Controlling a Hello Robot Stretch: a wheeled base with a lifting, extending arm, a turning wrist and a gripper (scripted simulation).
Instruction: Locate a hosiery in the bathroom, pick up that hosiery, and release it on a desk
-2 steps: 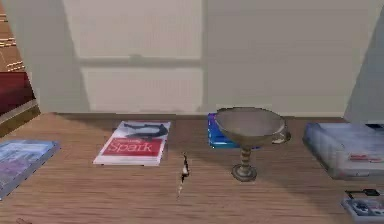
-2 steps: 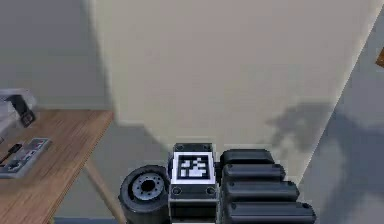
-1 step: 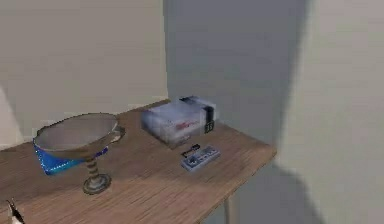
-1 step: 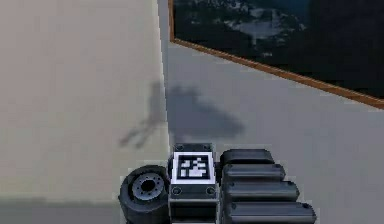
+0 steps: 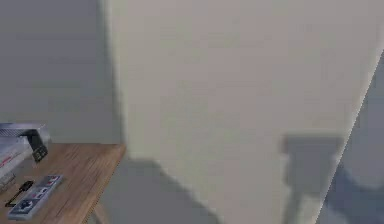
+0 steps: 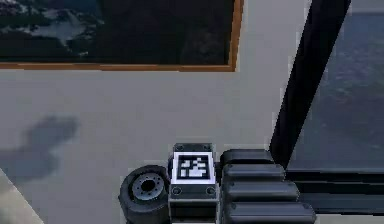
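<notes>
While the forward view looks along a pale cream wall (image 5: 230, 80), a wooden desk (image 5: 85, 165) pushes in at about eight o'clock. Its top is cut by the picture's left and bottom edges, and one leg shows below its right edge. On the desk, toward nine o'clock, stands a grey box-shaped console (image 5: 18, 145) with a dark panel on its end. Below it, near seven o'clock, a flat grey controller (image 5: 35, 193) lies on the wood, a dark cord running from it toward the picture's edge. A greyer wall (image 5: 50, 60) takes the stretch from nine to eleven o'clock and meets the cream one in an upright edge.

In the arm side view, a large dark picture (image 6: 110, 30) in a wooden frame hangs on a light wall (image 6: 130, 110), from ten to twelve o'clock. From one to three o'clock a black upright frame (image 6: 300, 80) borders a dark, bluish pane (image 6: 350, 90).

The arm (image 6: 262, 190) rises from six o'clock as stacked dark segments. Just left of them sits a white square marker (image 6: 194, 167) with black marks, and left of that, near seven o'clock, is the round dark body of the gripper (image 6: 145, 192). Its fingers cannot be made out, so I cannot tell whether it grips anything — nor how the fingers stand. Where the hosiery is cannot be told either.
</notes>
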